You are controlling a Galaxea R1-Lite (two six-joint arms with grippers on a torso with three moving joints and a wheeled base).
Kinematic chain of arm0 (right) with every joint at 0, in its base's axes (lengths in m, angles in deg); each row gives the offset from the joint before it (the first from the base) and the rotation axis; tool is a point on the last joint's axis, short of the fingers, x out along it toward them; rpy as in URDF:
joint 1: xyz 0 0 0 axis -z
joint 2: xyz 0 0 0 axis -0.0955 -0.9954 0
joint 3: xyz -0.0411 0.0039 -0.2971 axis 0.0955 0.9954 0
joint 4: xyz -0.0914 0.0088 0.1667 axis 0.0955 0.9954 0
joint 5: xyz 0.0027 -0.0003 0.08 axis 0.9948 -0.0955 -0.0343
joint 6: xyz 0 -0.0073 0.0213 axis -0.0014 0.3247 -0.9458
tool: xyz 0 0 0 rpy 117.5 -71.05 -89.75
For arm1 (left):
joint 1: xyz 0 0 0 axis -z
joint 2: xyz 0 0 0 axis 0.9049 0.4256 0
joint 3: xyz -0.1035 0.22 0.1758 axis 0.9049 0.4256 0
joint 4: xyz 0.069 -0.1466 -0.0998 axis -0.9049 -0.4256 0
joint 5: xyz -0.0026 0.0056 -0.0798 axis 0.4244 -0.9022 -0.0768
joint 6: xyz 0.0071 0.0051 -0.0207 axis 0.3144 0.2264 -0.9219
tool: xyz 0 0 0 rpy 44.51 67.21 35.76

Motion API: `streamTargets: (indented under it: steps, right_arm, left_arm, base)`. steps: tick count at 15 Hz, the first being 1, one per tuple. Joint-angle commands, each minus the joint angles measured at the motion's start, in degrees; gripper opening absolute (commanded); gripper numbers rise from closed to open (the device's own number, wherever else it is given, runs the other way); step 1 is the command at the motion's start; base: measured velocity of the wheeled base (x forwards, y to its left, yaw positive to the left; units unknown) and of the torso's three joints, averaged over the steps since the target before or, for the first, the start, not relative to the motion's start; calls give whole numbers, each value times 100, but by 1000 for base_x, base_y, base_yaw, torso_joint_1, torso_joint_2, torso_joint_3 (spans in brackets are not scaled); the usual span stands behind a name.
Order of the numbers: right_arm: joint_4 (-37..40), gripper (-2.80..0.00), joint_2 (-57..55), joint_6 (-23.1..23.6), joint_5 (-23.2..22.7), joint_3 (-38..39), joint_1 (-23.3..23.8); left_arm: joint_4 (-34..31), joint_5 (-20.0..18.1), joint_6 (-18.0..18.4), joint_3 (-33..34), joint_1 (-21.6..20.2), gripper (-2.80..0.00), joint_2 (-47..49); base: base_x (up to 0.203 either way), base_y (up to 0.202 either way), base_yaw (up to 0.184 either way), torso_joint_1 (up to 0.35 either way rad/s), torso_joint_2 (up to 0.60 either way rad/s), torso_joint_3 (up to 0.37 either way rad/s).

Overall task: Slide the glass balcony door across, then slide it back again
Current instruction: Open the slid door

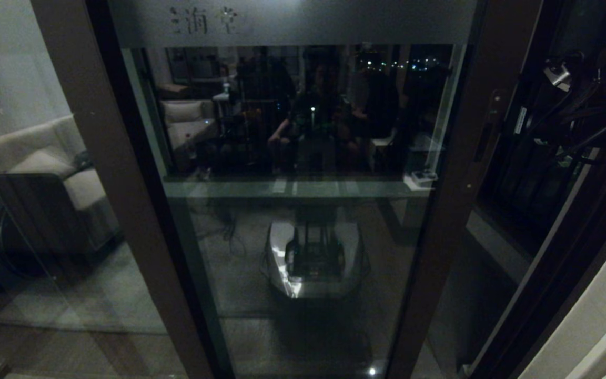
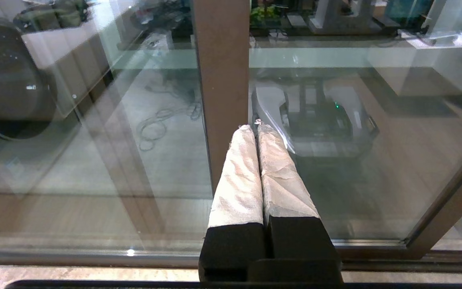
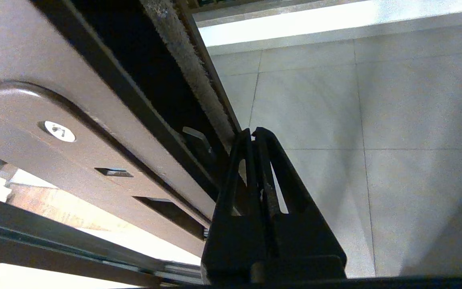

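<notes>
The glass balcony door [image 1: 303,237] fills the middle of the head view, its dark brown edge stile [image 1: 455,184] on the right carrying the narrow black handle [image 1: 483,141]. My right gripper [image 3: 252,132] is shut and empty, its black fingers lying along the door's free edge beside the grey brush strip [image 3: 191,68]. The stile face shows a silver screw [image 3: 57,131] and the recessed handle slot [image 3: 167,210]. My right arm [image 1: 587,121] reaches in at the upper right. My left gripper [image 2: 255,127], with white-wrapped fingers, is shut, its tips at the brown upright [image 2: 223,80] on the door's left side.
A second brown-framed glass panel [image 1: 29,210] stands to the left. To the right of the door's edge is a dark gap with a barred window [image 1: 534,179] and a pale wall [image 1: 597,316]. Light floor tiles [image 3: 355,120] lie beyond the edge. The bottom track [image 2: 94,257] runs along the floor.
</notes>
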Motion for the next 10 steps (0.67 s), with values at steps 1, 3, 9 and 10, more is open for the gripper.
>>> streamTargets:
  steps: [1, 3, 9, 10]
  right_arm:
    - [5, -280, 7, 4, -16, 4, 3]
    - [0, -280, 6, 5, -16, 31, -5]
    - [-3, -280, 51, 5, -8, 83, 3]
    - [-3, -280, 51, 5, -8, 80, 3]
  left_arm:
    - [-1, 0, 0, 0, -1, -280, -1]
    - [-1, 0, 0, 0, -1, -280, -1]
    - [-1, 0, 0, 0, -1, -280, -1]
    - [-1, 0, 0, 0, -1, -280, -1]
  base:
    - [0, 0, 0, 0, 0, 0]
    - [0, 0, 0, 0, 0, 0]
    - [0, 0, 0, 0, 0, 0]
    - [0, 0, 0, 0, 0, 0]
